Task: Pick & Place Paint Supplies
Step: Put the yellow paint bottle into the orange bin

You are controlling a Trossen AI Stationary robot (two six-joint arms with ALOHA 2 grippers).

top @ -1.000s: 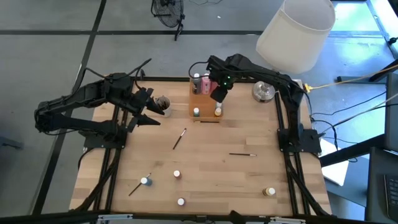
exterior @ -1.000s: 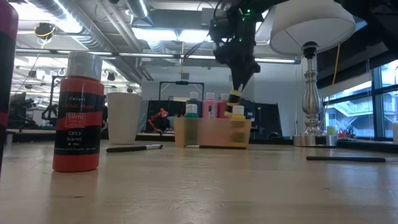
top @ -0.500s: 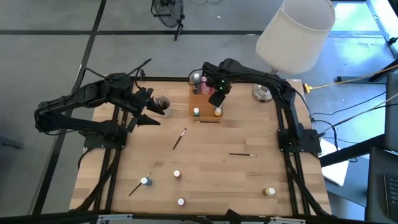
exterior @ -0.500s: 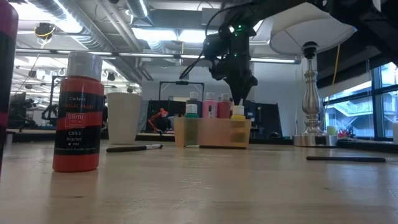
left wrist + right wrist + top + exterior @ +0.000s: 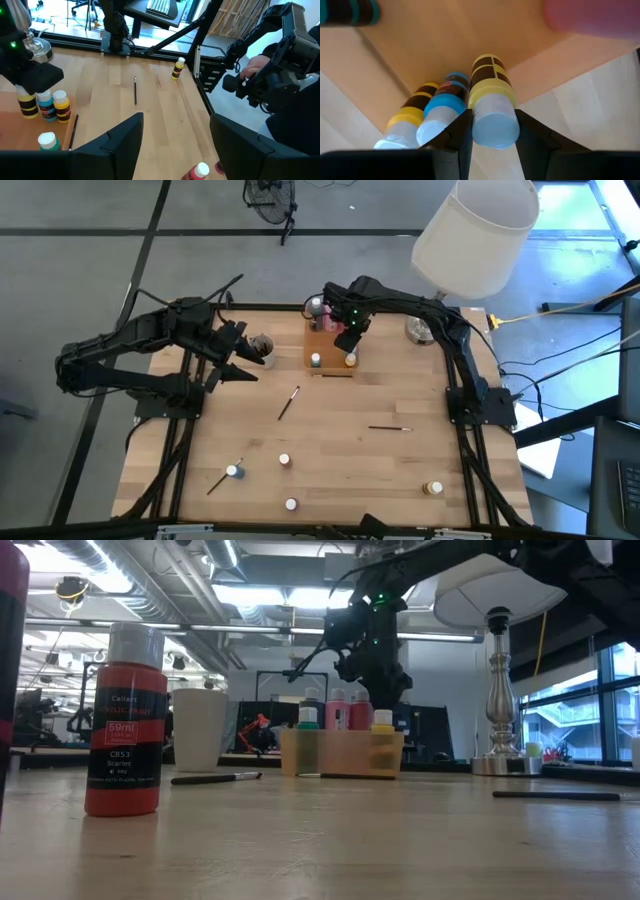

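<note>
The right gripper [image 5: 492, 131] clasps a yellow paint pot [image 5: 490, 102] over the orange tray [image 5: 325, 345]; both wrist views show this grip, beside blue and yellow pots. The left gripper [image 5: 172, 135], near the white cup [image 5: 264, 346], hangs released. The low view alone shows a red bottle [image 5: 125, 720] labelled "59ml", "Scarlet".

Dark-and-pink bottle [image 5: 8, 670] at nine o'clock in the low view: cut off by frame edge. Orange tray [image 5: 313, 348]: partly hidden beneath right hand [image 5: 347, 340]. Pot labels in tray: too small to read.
</note>
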